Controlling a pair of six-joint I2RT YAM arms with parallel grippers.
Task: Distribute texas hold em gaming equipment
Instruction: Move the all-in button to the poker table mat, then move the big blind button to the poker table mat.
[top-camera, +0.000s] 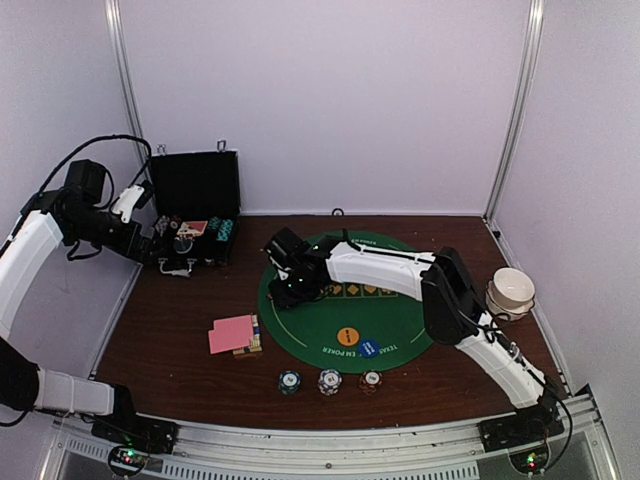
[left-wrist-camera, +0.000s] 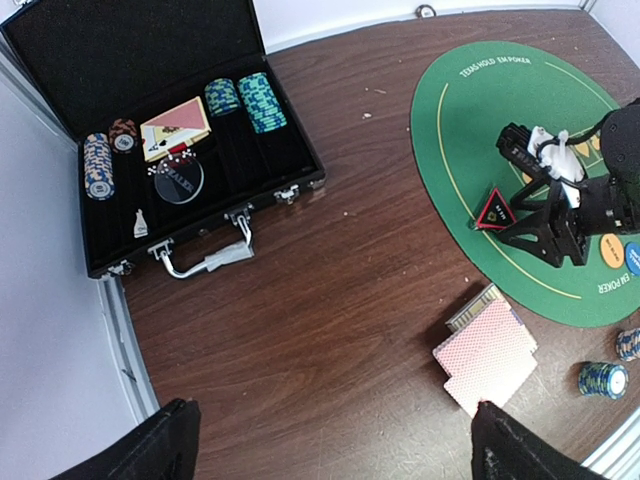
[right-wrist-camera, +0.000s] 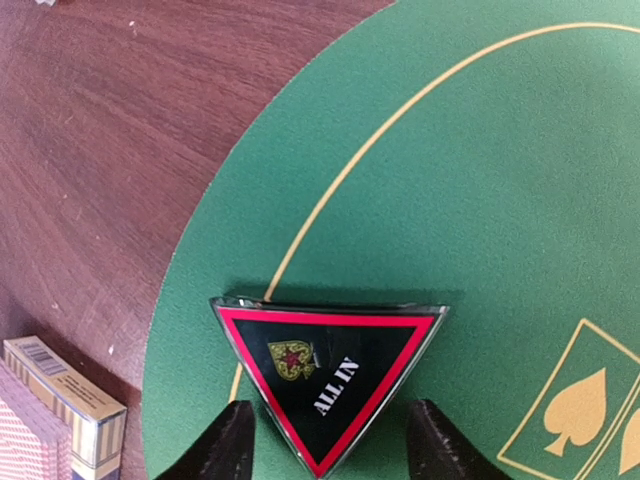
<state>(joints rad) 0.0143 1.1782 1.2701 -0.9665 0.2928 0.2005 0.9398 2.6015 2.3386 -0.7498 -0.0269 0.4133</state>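
Observation:
The red-black triangular "ALL IN" marker (right-wrist-camera: 325, 375) lies flat on the left part of the green mat (right-wrist-camera: 480, 150); it also shows in the left wrist view (left-wrist-camera: 493, 210). My right gripper (right-wrist-camera: 335, 445) is open, with its fingers on either side of the marker's near tip and a small gap on each side. Pink-backed cards (top-camera: 232, 333) lie on the wood left of the mat. The orange disc (top-camera: 347, 336) and blue disc (top-camera: 369, 348) sit on the mat's near part. Three chip stacks (top-camera: 330, 381) stand in front of the mat. My left gripper (left-wrist-camera: 340, 450) is open and empty, high near the case.
The black hinged case (left-wrist-camera: 60, 60) stands open at the back left, holding chip stacks (left-wrist-camera: 262, 100), cards and a black disc. A small yellow-blue card box (top-camera: 255, 335) lies against the pink cards. White bowls (top-camera: 512, 290) stand at the right, beside my right arm.

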